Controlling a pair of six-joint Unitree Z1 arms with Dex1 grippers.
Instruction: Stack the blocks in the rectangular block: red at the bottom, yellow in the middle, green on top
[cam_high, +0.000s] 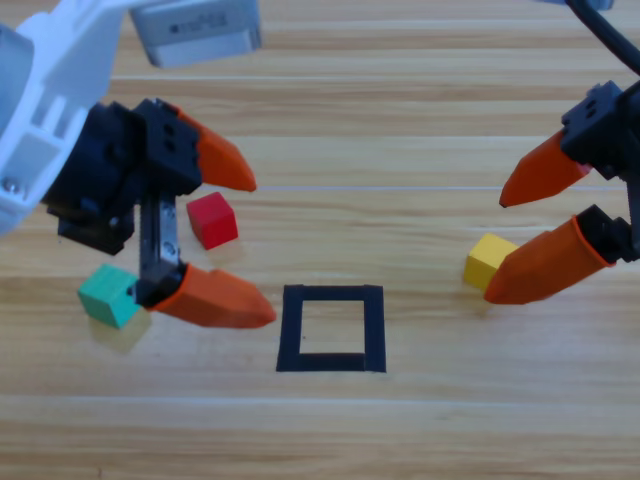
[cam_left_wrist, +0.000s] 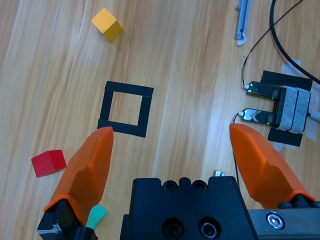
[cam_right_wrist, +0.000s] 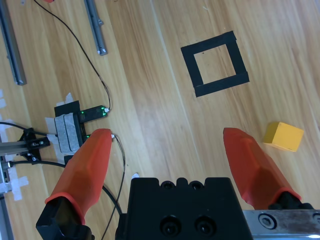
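The red cube (cam_high: 212, 220) (cam_left_wrist: 48, 163) lies on the table left of the black tape square (cam_high: 332, 328) (cam_left_wrist: 125, 109) (cam_right_wrist: 215, 64), whose wood centre is bare. My left gripper (cam_high: 252, 250) (cam_left_wrist: 171, 135) hangs open above the table, its jaws spread, with the red cube outside them. The teal-green cube (cam_high: 109, 295) (cam_left_wrist: 95, 216) sits at the left, partly behind the lower left jaw. The yellow cube (cam_high: 489, 260) (cam_left_wrist: 107, 24) (cam_right_wrist: 283, 136) rests right of the square, beside the lower jaw of my open right gripper (cam_high: 492, 246) (cam_right_wrist: 166, 137).
A small electronic board with green lights (cam_left_wrist: 270, 107) (cam_right_wrist: 75, 122), taped down with cables, lies off to one side in both wrist views. Metal rails (cam_right_wrist: 95, 25) run along the table's near part.
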